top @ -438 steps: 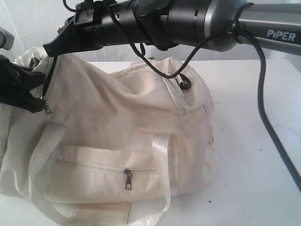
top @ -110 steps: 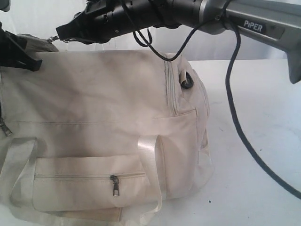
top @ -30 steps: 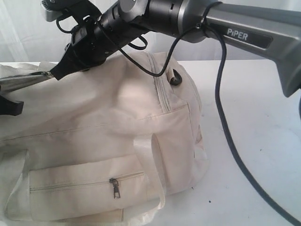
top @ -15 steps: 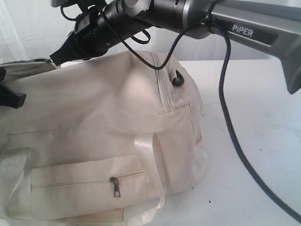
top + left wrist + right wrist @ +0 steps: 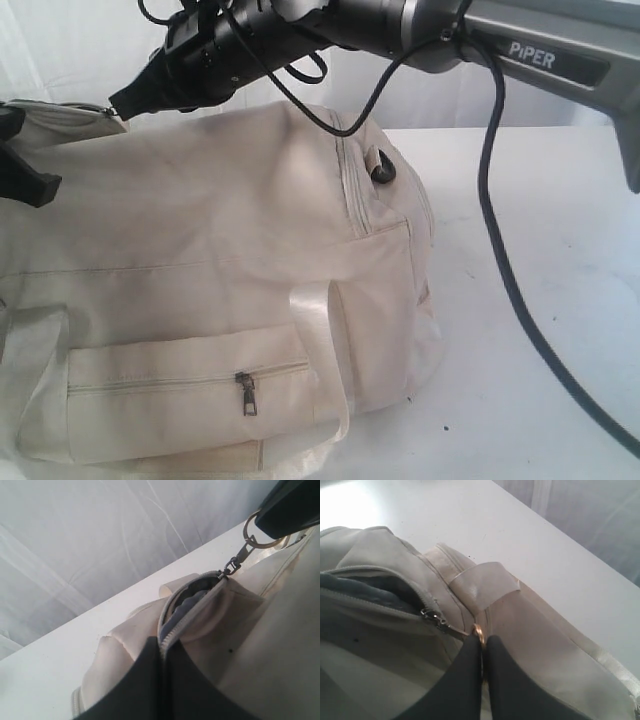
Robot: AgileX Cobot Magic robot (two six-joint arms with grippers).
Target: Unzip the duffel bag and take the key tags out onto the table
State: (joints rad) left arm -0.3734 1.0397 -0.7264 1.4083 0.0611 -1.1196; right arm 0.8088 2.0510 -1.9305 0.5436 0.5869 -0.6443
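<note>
Right gripper (image 5: 120, 103) of mine is pinched shut on the pull ring (image 5: 477, 630) of the main zip, fingertips meeting over the small metal loop, up at the top left end of the duffel bag (image 5: 220, 220) as the exterior view has it. Left gripper (image 5: 162, 647) is clamped on the bag's cloth right on the zip line, with the opened stretch lying between it and the slider. So one hand has the fabric and the other has the pull. That stretch of zip (image 5: 186, 594) gapes and shows grey lining (image 5: 375, 587); how much of its run is left closed I cannot tell. No key tags show in any view, so I judge they are inside. The bag sits on the white table (image 5: 480, 420), with its side pocket (image 5: 180, 395) and webbing handle (image 5: 315, 310) facing the exterior camera

It is soft, limp cloth, and I expect it to bunch and drag after the slider unless held taut, so the anchor belongs on the zip tape, not on loose fabric. The ring is small, hard and probably slippery; a straight pull along the teeth should hold it better than a twist
</note>
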